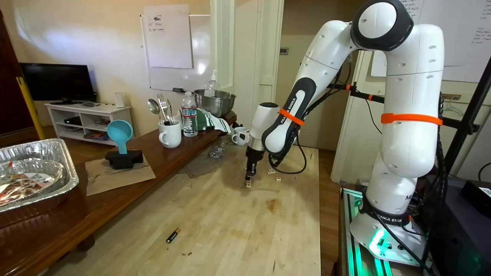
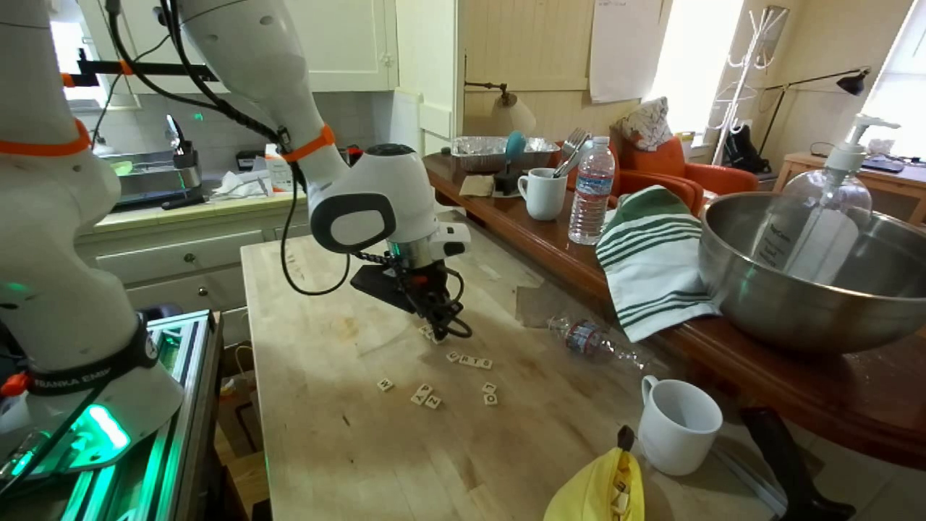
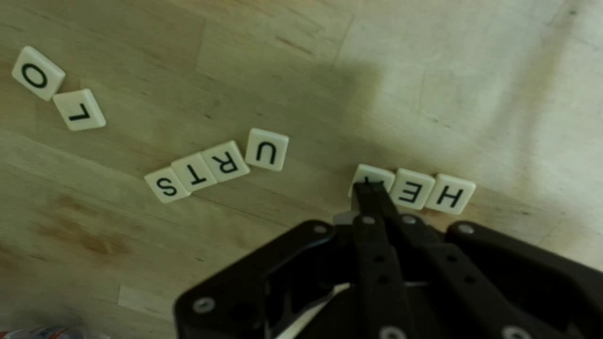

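My gripper (image 3: 370,186) is shut, its fingertips together with nothing between them. They hang over a cream letter tile (image 3: 377,172) and hide most of its letter; whether they press on it I cannot tell. Right beside that tile stand the E tile (image 3: 412,189) and the H tile (image 3: 451,194) in a row. To the left in the wrist view are the U tile (image 3: 266,149), R tile (image 3: 226,161), T tile (image 3: 194,171) and S tile (image 3: 167,185). Farther off lie the L tile (image 3: 79,110) and O tile (image 3: 37,73).
A W tile (image 2: 385,385) and an N tile (image 2: 432,401) lie on the wooden table (image 2: 347,456). A fallen bottle (image 2: 589,339), a white mug (image 2: 678,427) and a yellow pouch (image 2: 593,492) stand along its side. A battery (image 1: 173,235) lies nearer an exterior camera.
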